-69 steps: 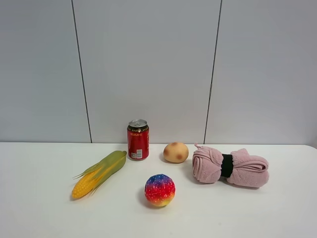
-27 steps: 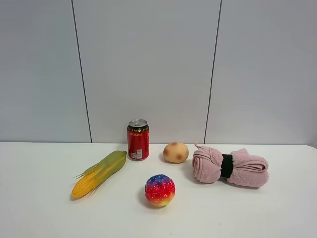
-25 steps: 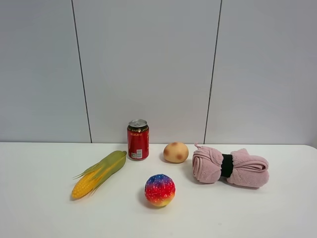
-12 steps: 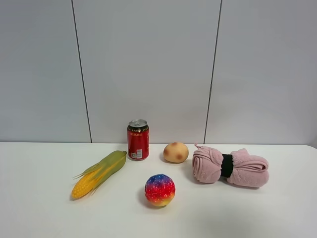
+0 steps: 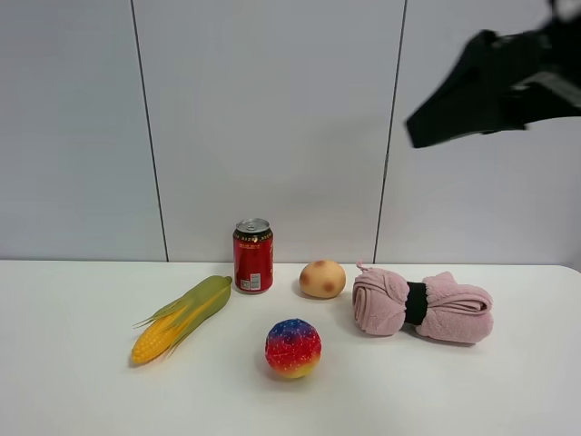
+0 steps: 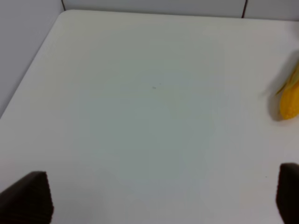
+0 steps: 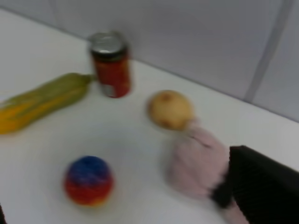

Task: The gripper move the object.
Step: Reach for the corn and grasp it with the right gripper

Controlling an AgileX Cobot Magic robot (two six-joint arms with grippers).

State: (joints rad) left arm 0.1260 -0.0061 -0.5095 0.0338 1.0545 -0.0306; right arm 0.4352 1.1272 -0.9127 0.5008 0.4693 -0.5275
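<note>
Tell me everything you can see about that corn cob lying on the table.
The toy corn cob looks like plastic: yellow kernels bare at one end, green husk wrapping the rest, thin leaf tips sticking out. It lies flat and slanted on the white table, kernel end nearer the camera, husk end pointing at the red can, close but apparently not touching. Nothing grips it.

- A robot test bench in a lab-like room, with nothing homely about it.
- A bare, smooth white tabletop (image 5: 73, 391) is backed by plain grey wall panels (image 5: 272, 118) with thin dark vertical seams.
- Unrelated props are laid out apart from one another: a yellow toy corn cob in green husk (image 5: 179, 319), a red drink can (image 5: 253, 256), a tan potato-shaped toy (image 5: 322, 279), a rainbow-coloured ball (image 5: 292, 348) and a rolled pink towel with a black band (image 5: 422, 306).
- A blurred black robot arm (image 5: 495, 82) hangs above the table's right side.
</note>
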